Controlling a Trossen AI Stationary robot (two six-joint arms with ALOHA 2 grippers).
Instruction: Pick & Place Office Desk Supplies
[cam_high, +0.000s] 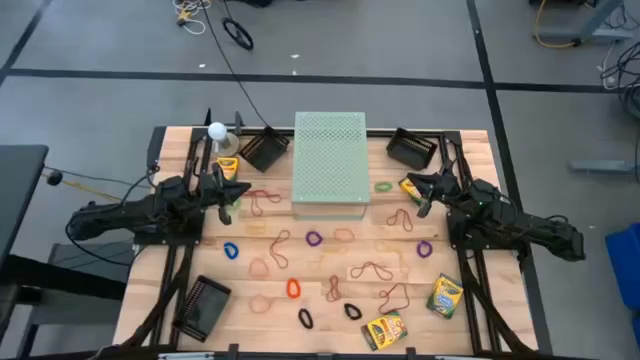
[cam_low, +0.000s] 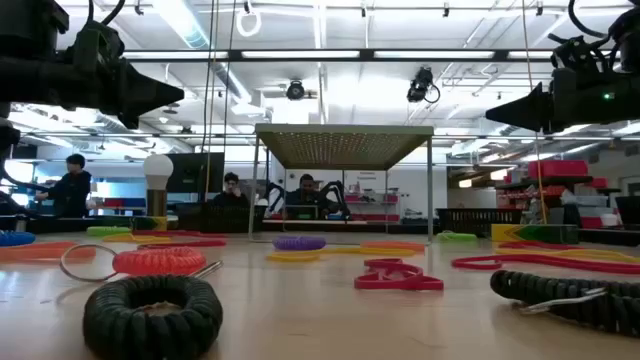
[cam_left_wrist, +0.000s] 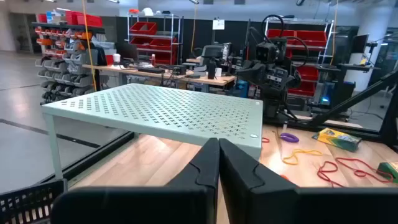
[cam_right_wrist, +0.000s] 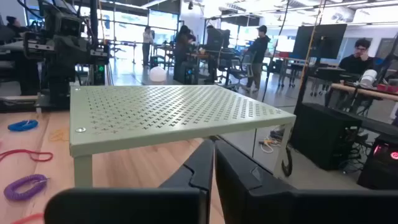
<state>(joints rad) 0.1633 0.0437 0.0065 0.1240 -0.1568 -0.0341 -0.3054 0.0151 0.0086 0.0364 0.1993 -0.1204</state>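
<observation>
From my station I see a grey floor (cam_high: 400, 40) around the wooden table (cam_high: 460, 325), crossed by dark tape lines, with yellow cables (cam_high: 560, 25) lying loose on it beyond the right gripper's far side. Ahead of the left gripper stand metal shelves with red bins (cam_left_wrist: 149, 31) and a rack of small parts drawers (cam_left_wrist: 59, 56). Past the right gripper, people (cam_right_wrist: 255, 50) stand and sit at desks under bright windows (cam_right_wrist: 130, 31). Long ceiling light strips (cam_low: 330, 55) run overhead, and a black monitor (cam_right_wrist: 323, 43) stands off to one side
</observation>
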